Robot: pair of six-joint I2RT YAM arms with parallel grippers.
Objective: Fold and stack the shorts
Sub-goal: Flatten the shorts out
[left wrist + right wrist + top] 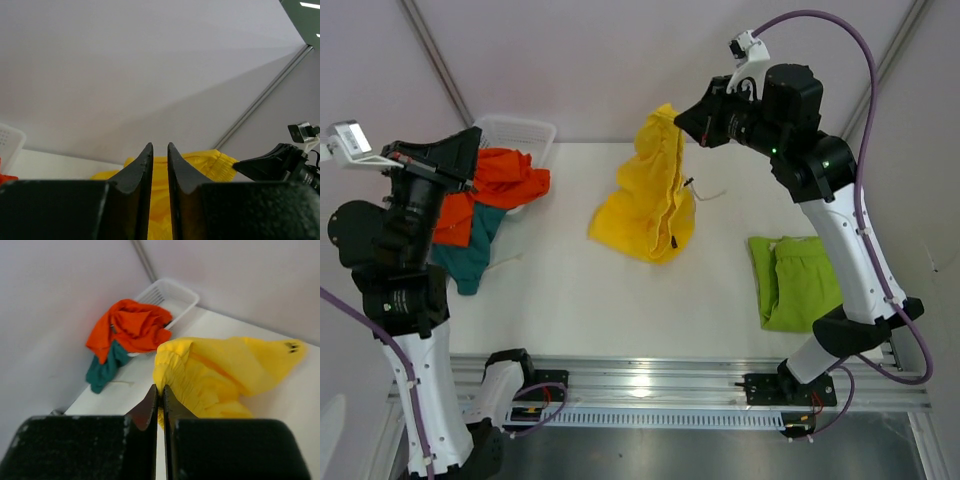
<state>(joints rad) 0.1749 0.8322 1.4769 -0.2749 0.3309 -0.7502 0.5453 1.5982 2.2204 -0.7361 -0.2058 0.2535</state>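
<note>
Yellow shorts [645, 205] hang from my right gripper [680, 122], which is raised over the back of the table; their lower part hangs free above the surface. In the right wrist view the gripper [161, 388] is shut on the gathered waistband of the yellow shorts [210, 370]. My left gripper [477, 135] is held high at the left, apart from all cloth. Its jaws [160, 145] stand a narrow gap apart with nothing between them, and the yellow shorts [220, 161] show beyond. Orange shorts [505, 175] drape over the basket, teal shorts [470, 255] below them. Lime green shorts [790, 280] lie folded at the right.
A white mesh basket [520, 130] stands at the back left corner, under the orange shorts [132, 325] and teal shorts [102, 370]. Walls close in at the back and sides. The right arm's wrist [280, 160] shows in the left wrist view.
</note>
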